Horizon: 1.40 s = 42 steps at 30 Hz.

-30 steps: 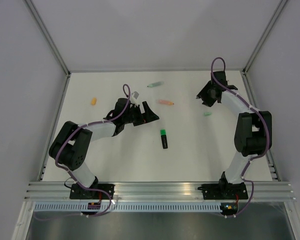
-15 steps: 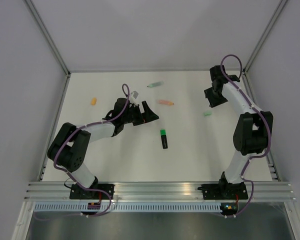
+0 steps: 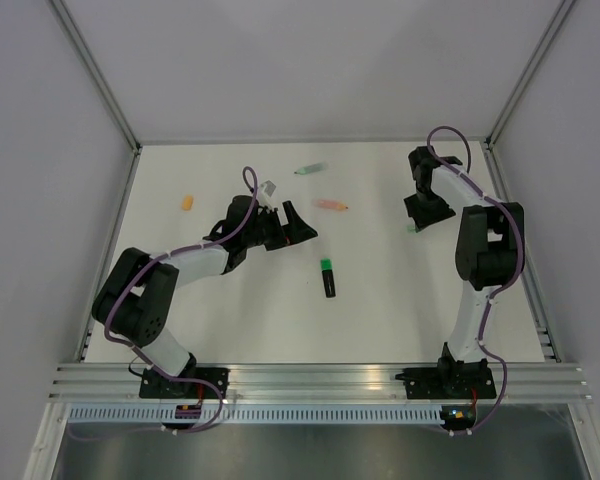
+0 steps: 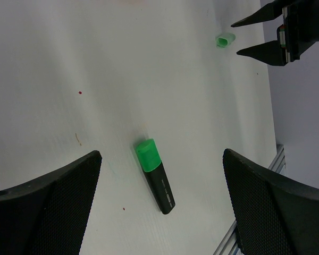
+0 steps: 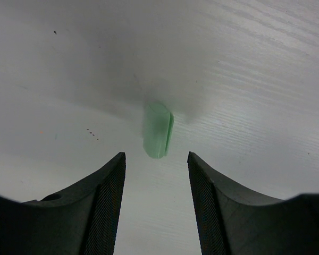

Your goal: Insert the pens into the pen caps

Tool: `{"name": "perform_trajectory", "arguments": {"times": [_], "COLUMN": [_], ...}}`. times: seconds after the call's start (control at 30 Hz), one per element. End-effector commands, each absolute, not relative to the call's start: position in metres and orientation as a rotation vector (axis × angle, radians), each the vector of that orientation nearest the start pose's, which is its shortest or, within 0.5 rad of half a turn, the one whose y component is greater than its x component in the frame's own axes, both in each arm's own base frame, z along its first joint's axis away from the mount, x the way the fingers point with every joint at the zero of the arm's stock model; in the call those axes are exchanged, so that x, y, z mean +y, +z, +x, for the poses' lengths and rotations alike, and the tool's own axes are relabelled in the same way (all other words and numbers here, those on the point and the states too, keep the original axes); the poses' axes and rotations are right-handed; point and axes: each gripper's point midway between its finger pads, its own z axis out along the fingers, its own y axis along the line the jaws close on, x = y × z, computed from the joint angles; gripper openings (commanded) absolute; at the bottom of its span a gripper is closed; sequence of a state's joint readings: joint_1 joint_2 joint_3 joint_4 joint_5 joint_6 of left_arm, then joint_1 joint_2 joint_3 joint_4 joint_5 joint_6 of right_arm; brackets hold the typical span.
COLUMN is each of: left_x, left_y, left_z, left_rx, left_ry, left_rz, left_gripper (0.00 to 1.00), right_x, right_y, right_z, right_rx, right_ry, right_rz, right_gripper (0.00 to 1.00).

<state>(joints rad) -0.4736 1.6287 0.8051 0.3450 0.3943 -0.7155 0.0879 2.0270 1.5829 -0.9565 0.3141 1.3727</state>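
The pale mint cap (image 5: 158, 130) lies on the white table just ahead of my right gripper (image 5: 155, 156), which is open with nothing between its fingers. From above, the right gripper (image 3: 420, 218) hangs over that cap (image 3: 413, 227). My left gripper (image 3: 302, 224) is wide open mid-table. In its wrist view the left gripper (image 4: 162, 156) frames the black pen with a bright green end (image 4: 154, 175), which lies flat below it. The mint pen (image 3: 309, 169) and the salmon pen (image 3: 330, 204) lie towards the back. An orange cap (image 3: 187, 201) sits at the left.
The black pen (image 3: 328, 277) lies alone mid-table. Grey walls with metal corner posts close in the table on three sides. An aluminium rail (image 3: 320, 380) runs along the near edge. The left wrist view also shows the mint cap (image 4: 223, 40) beside the right gripper's fingers (image 4: 255, 52).
The right arm has folded in and its gripper has swung down over the mint cap, its jaws opening a little. The left arm and the pens have not moved.
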Motion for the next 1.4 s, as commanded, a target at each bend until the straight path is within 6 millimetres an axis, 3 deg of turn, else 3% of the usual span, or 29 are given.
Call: {"name": "perform_trajectory", "arguments": {"times": [0.0, 0.4, 0.73, 0.83, 0.93, 1.07, 1.13, 1.2, 1.23, 1.3, 1.33, 1.37], "left_x": [-0.278, -0.278, -0.278, -0.277, -0.266, -0.247, -0.247, -0.261, -0.267, -0.271, -0.274, -0.278], "left_y": [0.12, 0.116, 0.115, 0.116, 0.114, 0.136, 0.148, 0.166, 0.172, 0.184, 0.185, 0.19], "left_z": [0.346, 0.348, 0.348, 0.348, 0.351, 0.361, 0.358, 0.357, 0.354, 0.359, 0.36, 0.361], "left_rx": [2.158, 2.167, 2.172, 2.165, 2.172, 2.095, 2.068, 2.023, 2.024, 2.034, 2.054, 2.068], "left_ry": [-1.092, -1.076, -1.076, -1.067, -0.983, -0.866, -0.903, -1.009, -1.064, -1.103, -1.1, -1.104], "left_rz": [0.004, -0.002, -0.002, 0.007, 0.005, -0.068, -0.11, -0.071, -0.078, -0.117, -0.101, -0.054], "left_gripper": [0.99, 0.99, 0.99, 1.0, 1.0, 1.0, 1.0, 1.0, 1.0, 1.0, 1.0, 1.0], "right_x": [0.014, 0.011, 0.008, 0.006, -0.001, -0.003, -0.001, 0.0, 0.003, 0.009, 0.012, 0.022], "right_y": [0.046, 0.033, 0.007, -0.001, -0.002, -0.011, -0.015, -0.014, -0.02, -0.009, -0.016, -0.003], "right_z": [0.423, 0.426, 0.422, 0.417, 0.415, 0.408, 0.406, 0.409, 0.4, 0.413, 0.402, 0.405], "right_rx": [2.186, 2.169, 2.192, 2.201, 2.187, 2.218, 2.264, 2.278, 2.333, 2.302, 2.355, 2.352], "right_ry": [-0.203, -0.202, -0.218, -0.242, -0.279, -0.282, -0.277, -0.239, -0.227, -0.097, -0.079, 0.022], "right_rz": [1.702, 1.691, 1.672, 1.665, 1.644, 1.599, 1.545, 1.497, 1.458, 1.384, 1.316, 1.266], "right_gripper": [0.57, 0.57, 0.55, 0.47, 0.31, 0.08, 0.04, 0.0, 0.0, 0.0, 0.0, 0.0]}}
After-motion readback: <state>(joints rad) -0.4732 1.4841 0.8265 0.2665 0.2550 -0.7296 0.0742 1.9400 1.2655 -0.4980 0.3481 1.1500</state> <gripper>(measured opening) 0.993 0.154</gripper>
